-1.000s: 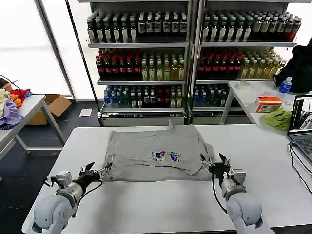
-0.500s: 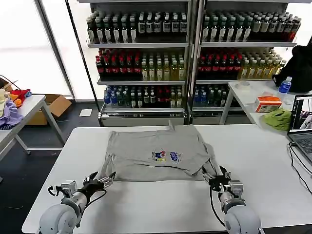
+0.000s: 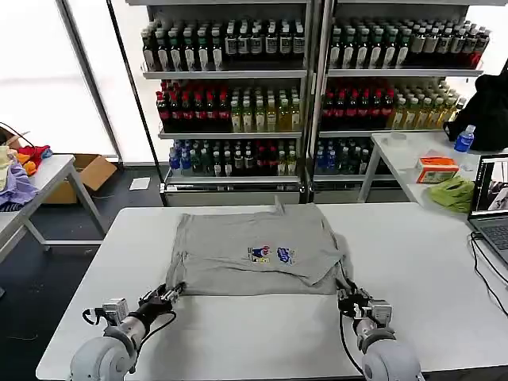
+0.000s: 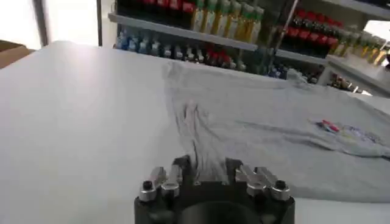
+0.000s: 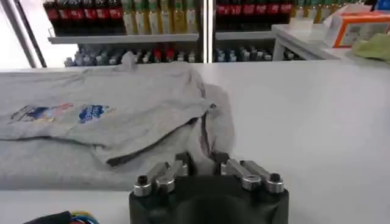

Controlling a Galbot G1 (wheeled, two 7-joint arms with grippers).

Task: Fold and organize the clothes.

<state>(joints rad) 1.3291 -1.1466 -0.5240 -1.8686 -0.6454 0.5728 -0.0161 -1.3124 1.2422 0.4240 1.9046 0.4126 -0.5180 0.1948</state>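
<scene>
From the head view we see the whole white table (image 3: 444, 262), and the grey shirt (image 3: 254, 250) lies flat in the middle of the frame with its little colour print (image 3: 271, 255) near its middle. Behind it, in the upper part of the frame, stand shelves of bottles (image 3: 309, 87), and a lime-green cloth (image 3: 454, 193) lies on a side table at the right edge. Our left gripper (image 3: 169, 292) sits in the lower left of the frame at the shirt's near left corner. Our right gripper (image 3: 352, 301) sits in the lower right at the near right corner. The left wrist view shows something the head view does not: the left gripper (image 4: 206, 171) has a ridge of grey cloth (image 4: 194, 137) running right between its fingers (image 4: 181, 168), and they look pinched on it. The right wrist view shows the right gripper (image 5: 200, 161) with the shirt's folded sleeve edge (image 5: 214, 122) going in between its fingers (image 5: 220, 159), also pinched shut on the cloth. There we also see the shirt (image 5: 103, 112) has one flap folded over, with a dark crease under it.
</scene>
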